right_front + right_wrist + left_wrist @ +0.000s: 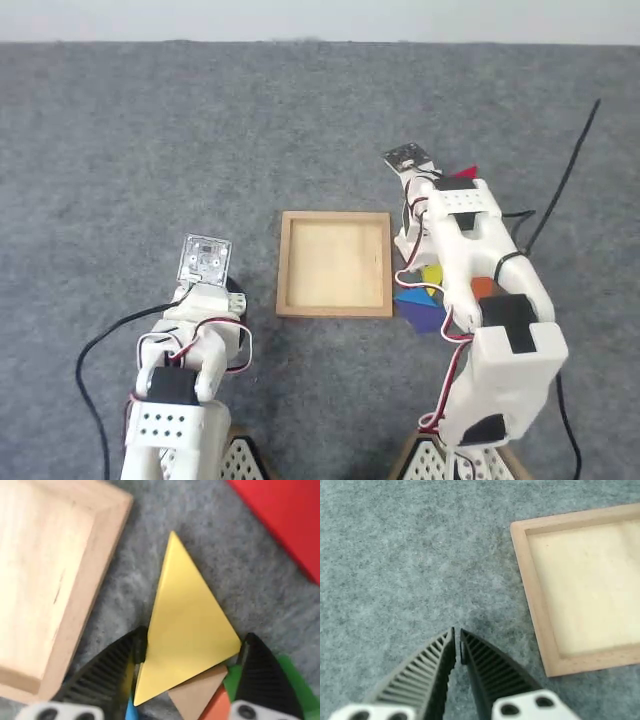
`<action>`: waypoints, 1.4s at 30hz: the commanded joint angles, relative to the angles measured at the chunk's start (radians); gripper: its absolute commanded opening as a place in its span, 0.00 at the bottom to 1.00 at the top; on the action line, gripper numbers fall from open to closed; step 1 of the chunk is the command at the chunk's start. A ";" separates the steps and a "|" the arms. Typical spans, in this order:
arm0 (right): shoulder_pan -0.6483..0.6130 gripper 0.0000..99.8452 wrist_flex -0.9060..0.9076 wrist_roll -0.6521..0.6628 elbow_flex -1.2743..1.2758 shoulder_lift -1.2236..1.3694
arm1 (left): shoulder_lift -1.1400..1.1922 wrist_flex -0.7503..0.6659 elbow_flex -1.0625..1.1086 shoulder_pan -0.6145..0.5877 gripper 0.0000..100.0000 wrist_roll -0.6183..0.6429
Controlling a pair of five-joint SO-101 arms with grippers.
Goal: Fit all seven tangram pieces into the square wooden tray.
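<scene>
Item 1, square wooden tray: I log it lying flat on the grey felt, mid-table.
Item 2, left gripper: at the tray's 8 o'clock, over bare felt, jaws pressed together on nothing.
Item 3, right gripper: at the tray's 3 o'clock, fingers clamped on opposite edges of the yellow triangle, just beside the tray's rim.
Item 4: I count a blue piece, purple piece, orange piece and green piece clustered there.
Item 5, red piece: at the tray's 2 o'clock, apart from the tray.
</scene>
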 commanded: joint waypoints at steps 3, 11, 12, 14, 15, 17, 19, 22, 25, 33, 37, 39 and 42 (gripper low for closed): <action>-0.010 0.25 0.012 -0.055 0.021 -0.050 | -0.012 0.002 -0.008 -0.005 0.02 0.005; -0.018 0.25 0.077 -0.057 0.029 -0.228 | -0.012 0.002 -0.008 -0.005 0.02 0.005; -0.018 0.25 0.081 -0.057 0.037 -0.254 | -0.012 0.002 -0.008 -0.005 0.02 0.005; -0.019 0.25 0.077 -0.058 0.064 -0.303 | -0.012 0.002 -0.008 -0.005 0.02 0.005; -0.028 0.25 0.074 -0.058 0.080 -0.325 | -0.012 0.002 -0.008 -0.005 0.02 0.005; -0.045 0.25 0.070 -0.055 0.110 -0.357 | -0.012 0.002 -0.008 -0.005 0.02 0.005; -0.051 0.26 0.054 -0.058 0.121 -0.364 | -0.012 0.002 -0.008 -0.005 0.02 0.005; -0.051 0.31 0.051 -0.058 0.121 -0.334 | -0.012 0.002 -0.008 -0.005 0.02 0.005; -0.058 0.37 0.041 -0.054 0.110 -0.272 | -0.012 0.002 -0.008 -0.005 0.02 0.005; -0.050 0.35 0.019 -0.051 0.008 -0.084 | -0.012 0.002 -0.008 -0.005 0.02 0.005; -0.012 0.35 0.015 -0.051 -0.037 -0.007 | -0.012 0.002 -0.008 -0.005 0.02 0.005; 0.005 0.34 0.021 -0.051 -0.057 0.021 | -0.012 0.002 -0.008 -0.005 0.02 0.005; 0.007 0.30 0.021 -0.051 -0.063 0.028 | -0.012 0.002 -0.008 -0.005 0.02 0.005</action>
